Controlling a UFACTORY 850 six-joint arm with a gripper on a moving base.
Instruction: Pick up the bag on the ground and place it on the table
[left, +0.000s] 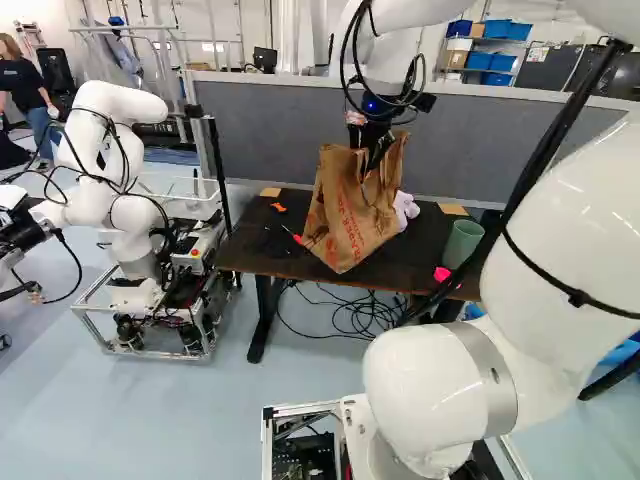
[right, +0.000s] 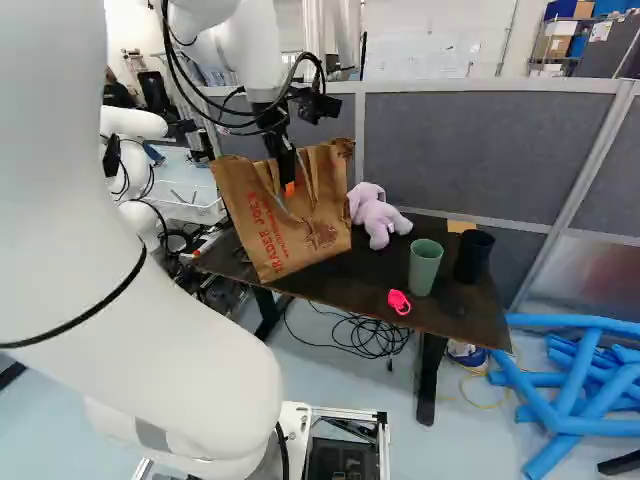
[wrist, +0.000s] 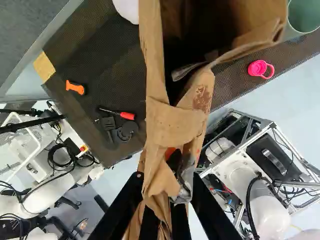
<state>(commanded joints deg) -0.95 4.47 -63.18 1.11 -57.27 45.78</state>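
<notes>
A grey partition (right: 460, 150) runs behind everything. My white arm (left: 570, 210) rises from the foot of both base views and reaches out over the dark table (right: 350, 292). At the left of the left base view I can see another robot (left: 125, 190), also white, on its metal-framed base. Blue tubes (right: 562, 390) lie piled on the floor at the right of the right base view, and loose cables (right: 372, 335) are tangled under the table.

I have the brown paper bag (right: 265, 215) up over the table, hanging tilted from the black gripper (right: 289, 186). The jaws are clamped on its crumpled upper edge, paper pinched between them, and the mouth gapes open beside that fold. Its lower corner comes down by the table's near edge; whether it touches the top, I can't tell.

A pale purple stuffed toy (right: 378, 213) sits on the table near the bag. To its right in the right base view stand a green cup (right: 425, 268) and, just beside it, a black cup (right: 473, 256). The wrist view also gives me a red-handled screwdriver (wrist: 127, 115), a bright pink cap (wrist: 258, 68) with a loop, and a small orange tool (wrist: 75, 87), all on the table.
</notes>
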